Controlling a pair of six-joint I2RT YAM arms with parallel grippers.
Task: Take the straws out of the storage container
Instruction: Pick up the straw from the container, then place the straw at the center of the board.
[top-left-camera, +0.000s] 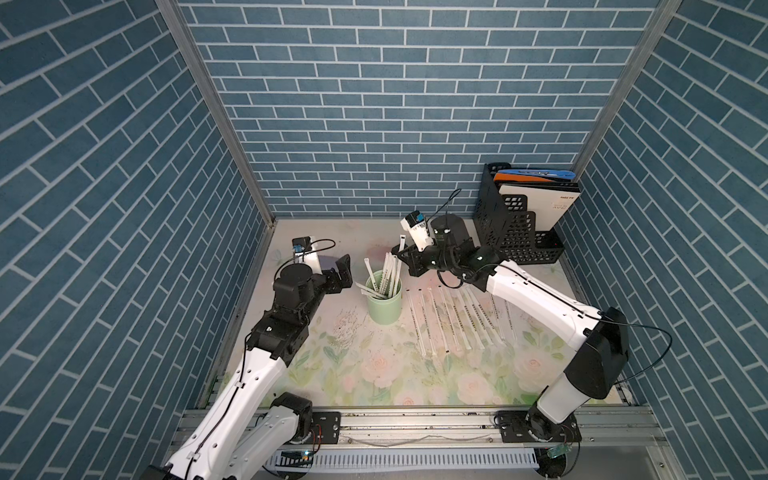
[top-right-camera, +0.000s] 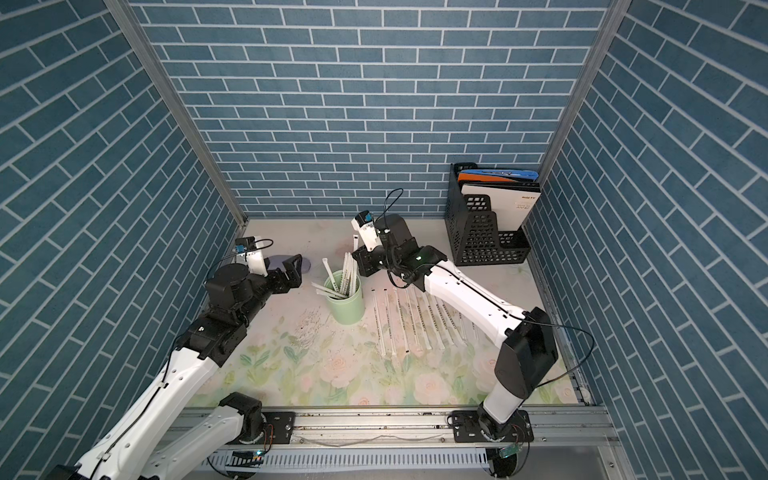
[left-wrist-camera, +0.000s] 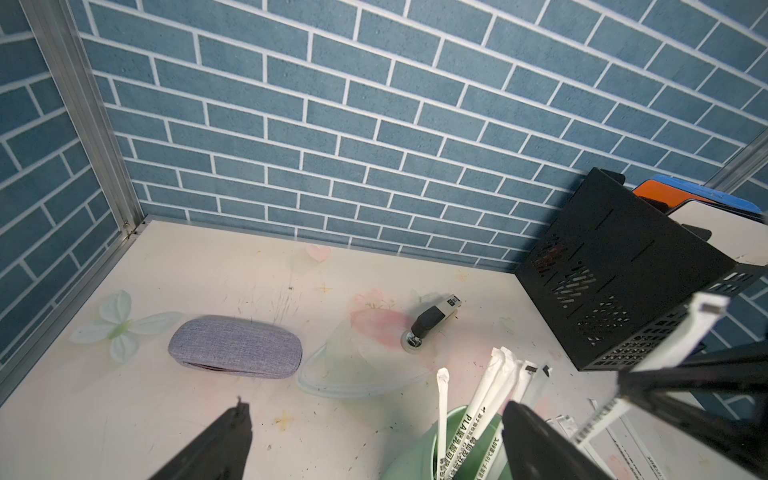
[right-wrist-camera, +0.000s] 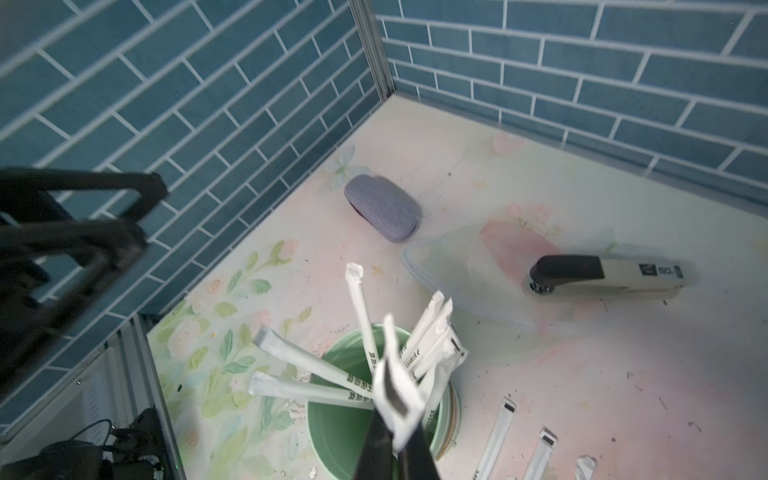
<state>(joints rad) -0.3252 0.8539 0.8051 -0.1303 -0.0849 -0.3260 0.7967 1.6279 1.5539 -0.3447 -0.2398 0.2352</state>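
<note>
1. Right gripper (right-wrist-camera: 392, 419): jaws together, clamped on one straw (top-left-camera: 402, 245) a little below its top end, over the far-right side of the cup (top-left-camera: 384, 309) mouth.
2. Held straw's axis is near upright, tilted slightly away from the cup centre. I can't tell whether its lower end is clear of the rim, because the jaws and the bundle hide it.
3. Other straws (top-left-camera: 384, 276): roughly eight stand in the cup, fanned out. Two lean low over the left rim.
4. Row (top-left-camera: 453, 320) of straws already out: flat on the table just right of the cup, parallel, long axes running near-to-far, partly under the right forearm.
5. Left gripper (top-left-camera: 341, 272): jaws wide apart, empty, just left of the cup, not touching it.
6. Judgement: the move should be a lift along the straw's own axis, then a swing right to lay it parallel with the row. The right arm is on that side. The risk is dragging neighbouring straws out.
</note>
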